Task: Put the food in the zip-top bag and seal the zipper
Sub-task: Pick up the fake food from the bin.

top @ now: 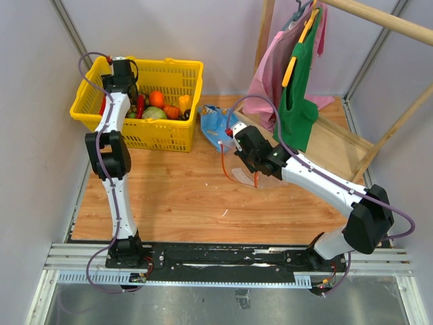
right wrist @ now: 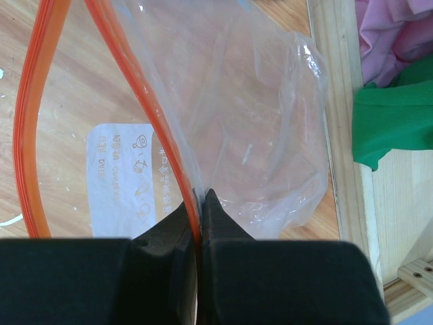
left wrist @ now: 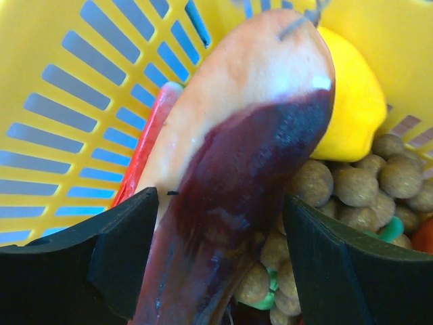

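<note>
My left gripper [left wrist: 220, 230] is down inside the yellow basket [left wrist: 67, 101], open, its jaws wide on either side of the long dark red slice [left wrist: 230, 176] with a pale orange rind. There is a gap at the right finger. The yellow lemon [left wrist: 352, 101] lies just behind the slice. Over the wooden table, my right gripper [right wrist: 201, 196] is shut on the zipper [right wrist: 128, 81], the red-orange strip of the clear zip-top bag [right wrist: 250, 122]. The bag's mouth gapes in a loop and its white label [right wrist: 125, 176] shows. From above the bag [top: 242, 176] hangs under the right wrist.
The basket [top: 145, 132] at the back left also holds a cluster of brown balls [left wrist: 379, 183], a red piece [left wrist: 145, 149] and other toy produce. A blue pouch [top: 215, 125] lies beside it. Green [top: 298, 101] and pink cloths hang on a wooden rack at the right.
</note>
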